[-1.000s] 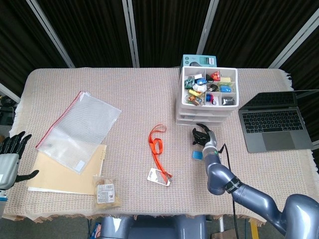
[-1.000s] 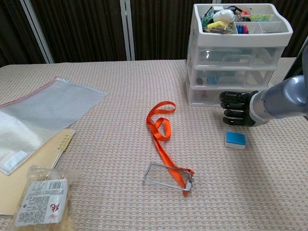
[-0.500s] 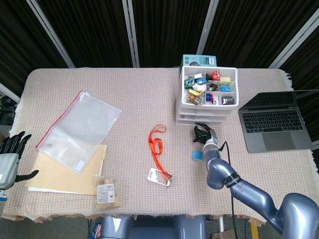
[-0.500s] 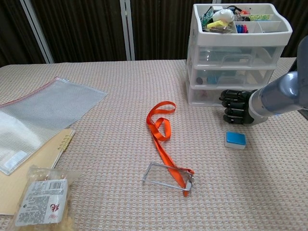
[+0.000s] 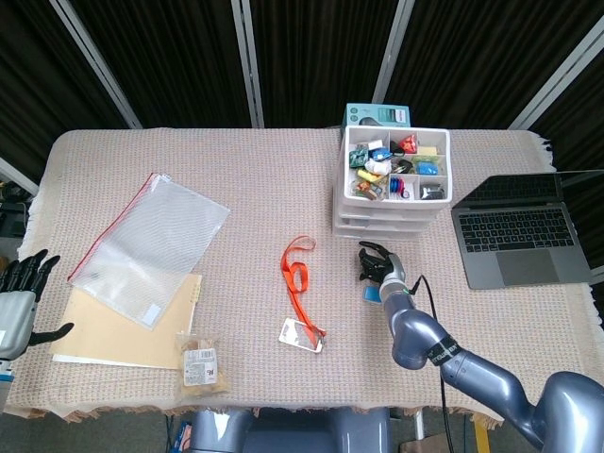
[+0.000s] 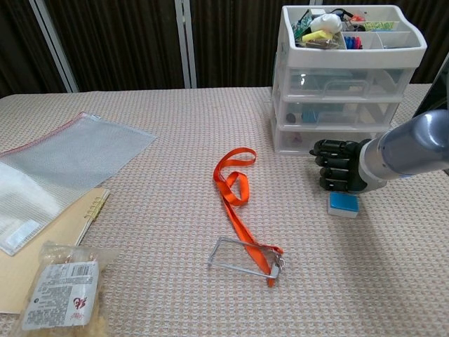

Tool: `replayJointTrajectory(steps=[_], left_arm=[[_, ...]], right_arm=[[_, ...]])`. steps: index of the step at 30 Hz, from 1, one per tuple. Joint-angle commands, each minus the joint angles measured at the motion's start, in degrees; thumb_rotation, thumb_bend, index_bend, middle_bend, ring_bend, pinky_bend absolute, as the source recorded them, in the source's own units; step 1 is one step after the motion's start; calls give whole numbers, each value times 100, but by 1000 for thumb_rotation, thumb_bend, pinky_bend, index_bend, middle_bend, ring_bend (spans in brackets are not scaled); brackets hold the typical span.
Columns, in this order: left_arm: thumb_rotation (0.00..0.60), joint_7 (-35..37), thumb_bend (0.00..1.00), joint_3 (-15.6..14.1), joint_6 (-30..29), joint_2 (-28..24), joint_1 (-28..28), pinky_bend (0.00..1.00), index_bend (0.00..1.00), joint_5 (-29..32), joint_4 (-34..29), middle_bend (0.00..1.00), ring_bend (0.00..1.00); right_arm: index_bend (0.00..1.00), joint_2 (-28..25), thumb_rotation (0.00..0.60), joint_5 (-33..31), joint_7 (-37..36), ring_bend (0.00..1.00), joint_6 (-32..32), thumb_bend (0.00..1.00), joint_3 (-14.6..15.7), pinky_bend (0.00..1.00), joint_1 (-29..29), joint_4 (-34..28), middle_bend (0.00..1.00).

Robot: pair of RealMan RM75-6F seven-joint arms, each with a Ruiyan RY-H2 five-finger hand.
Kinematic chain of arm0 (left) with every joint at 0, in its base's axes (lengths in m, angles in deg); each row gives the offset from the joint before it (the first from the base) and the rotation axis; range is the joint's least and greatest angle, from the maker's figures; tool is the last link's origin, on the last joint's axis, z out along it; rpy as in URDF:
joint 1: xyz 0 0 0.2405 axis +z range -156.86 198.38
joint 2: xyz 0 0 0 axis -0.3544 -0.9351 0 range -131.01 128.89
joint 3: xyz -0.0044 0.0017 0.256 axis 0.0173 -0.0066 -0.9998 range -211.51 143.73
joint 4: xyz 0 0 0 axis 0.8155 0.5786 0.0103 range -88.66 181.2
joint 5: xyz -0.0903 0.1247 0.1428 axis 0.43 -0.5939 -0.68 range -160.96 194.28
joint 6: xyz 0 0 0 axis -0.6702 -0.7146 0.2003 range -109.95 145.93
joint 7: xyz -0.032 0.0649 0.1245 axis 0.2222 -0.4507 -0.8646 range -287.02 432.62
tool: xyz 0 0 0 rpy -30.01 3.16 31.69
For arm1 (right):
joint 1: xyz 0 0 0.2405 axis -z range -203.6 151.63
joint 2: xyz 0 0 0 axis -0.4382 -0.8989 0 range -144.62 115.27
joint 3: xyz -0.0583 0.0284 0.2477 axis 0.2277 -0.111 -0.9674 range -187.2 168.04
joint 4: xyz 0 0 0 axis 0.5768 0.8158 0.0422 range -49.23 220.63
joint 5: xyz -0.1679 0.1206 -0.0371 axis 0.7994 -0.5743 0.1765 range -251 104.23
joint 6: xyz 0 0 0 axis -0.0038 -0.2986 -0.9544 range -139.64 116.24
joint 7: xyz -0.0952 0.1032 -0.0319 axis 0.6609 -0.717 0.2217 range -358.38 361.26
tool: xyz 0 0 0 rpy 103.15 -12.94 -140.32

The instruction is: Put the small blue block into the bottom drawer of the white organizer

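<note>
The small blue block (image 6: 343, 203) lies on the cloth in front of the white organizer (image 6: 347, 77); in the head view the block (image 5: 373, 296) is partly covered by my arm. My right hand (image 6: 337, 174) hovers just above and behind the block, fingers bent and apart, holding nothing; the same hand (image 5: 377, 264) shows in the head view. All three drawers are closed, the bottom drawer (image 6: 330, 138) included. At the table's left edge my left hand (image 5: 19, 293) hovers open, far from the block.
An orange lanyard (image 6: 240, 210) with a clear badge holder lies left of the block. A laptop (image 5: 519, 236) sits right of the organizer. A mesh zip pouch (image 5: 151, 245), a tan folder (image 5: 113, 330) and a snack packet (image 5: 200, 361) occupy the left side.
My right hand has drawn back from the bottom drawer's front, moving left and nearer, and now sits close over the blue block. The block and my left hand have not moved.
</note>
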Motion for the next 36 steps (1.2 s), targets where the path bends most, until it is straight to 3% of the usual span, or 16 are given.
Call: replayJointTrajectory(steps=[1, 14, 36], left_arm=[[600, 3, 150, -2, -4, -1, 2, 0, 77, -5, -3, 0, 0], [600, 45, 150, -4, 30, -20, -7, 0, 77, 27, -26, 0, 0], [600, 67, 150, -26, 167, -90, -45, 0, 78, 105, -91, 0, 0]], right_arm=[[372, -65, 600, 29, 16, 822, -44, 483, 24, 721, 110, -201, 807], [273, -25, 600, -18, 85, 817, -58, 482, -107, 721, 60, 20, 807], [323, 261, 600, -185, 94, 817, 187, 483, -521, 721, -239, 893, 807]])
